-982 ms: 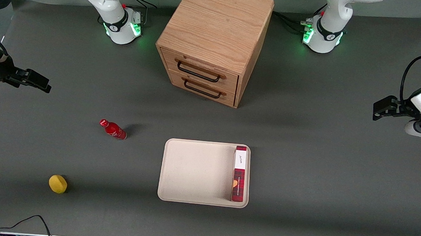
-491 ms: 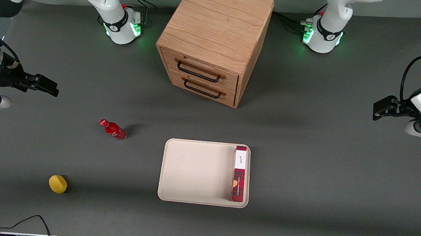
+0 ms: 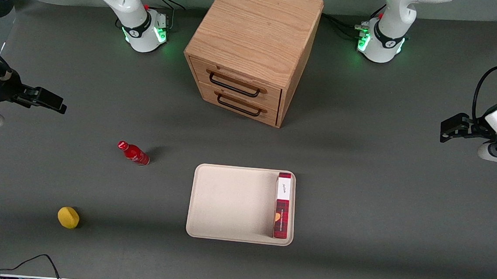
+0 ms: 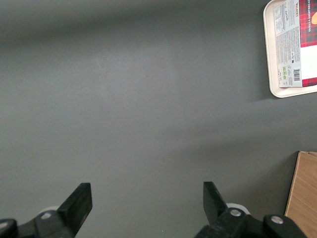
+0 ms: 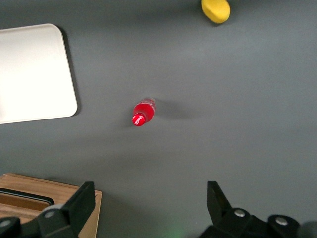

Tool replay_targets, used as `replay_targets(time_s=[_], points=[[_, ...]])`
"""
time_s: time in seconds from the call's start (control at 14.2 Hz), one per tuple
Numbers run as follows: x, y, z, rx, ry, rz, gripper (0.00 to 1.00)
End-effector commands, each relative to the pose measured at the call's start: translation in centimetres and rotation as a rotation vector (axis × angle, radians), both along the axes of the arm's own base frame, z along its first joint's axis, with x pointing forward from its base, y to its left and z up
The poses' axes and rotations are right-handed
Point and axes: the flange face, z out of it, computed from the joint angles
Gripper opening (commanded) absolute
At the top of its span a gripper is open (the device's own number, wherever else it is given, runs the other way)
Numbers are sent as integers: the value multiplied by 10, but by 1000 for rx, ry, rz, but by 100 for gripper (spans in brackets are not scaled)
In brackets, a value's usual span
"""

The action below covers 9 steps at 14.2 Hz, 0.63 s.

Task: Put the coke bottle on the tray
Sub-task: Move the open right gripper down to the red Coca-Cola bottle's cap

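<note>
Coke bottle (image 5: 143,112) well apart from gripper (image 5: 148,210) (fingers spread).

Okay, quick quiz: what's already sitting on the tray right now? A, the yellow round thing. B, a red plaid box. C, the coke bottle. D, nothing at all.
B: the red plaid box lies along one edge of the tray, while the coke bottle lies on the table, off the tray, and the open gripper hangs apart from it, toward the working arm's end.

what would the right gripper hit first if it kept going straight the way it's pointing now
Probably bare table: the open gripper points down, with the coke bottle lying ahead of its fingers rather than between them; depth is unclear.
</note>
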Motion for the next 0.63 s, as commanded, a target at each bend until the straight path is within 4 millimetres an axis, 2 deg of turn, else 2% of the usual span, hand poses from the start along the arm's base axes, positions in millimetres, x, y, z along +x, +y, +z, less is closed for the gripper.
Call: replay_targets(time_s=[0.0, 0.35, 0.56], points=[[5, 25, -38, 17, 13, 5, 100], [-2, 40, -145, 10, -18, 28, 100], [-14, 38, -191, 9, -45, 76, 100]])
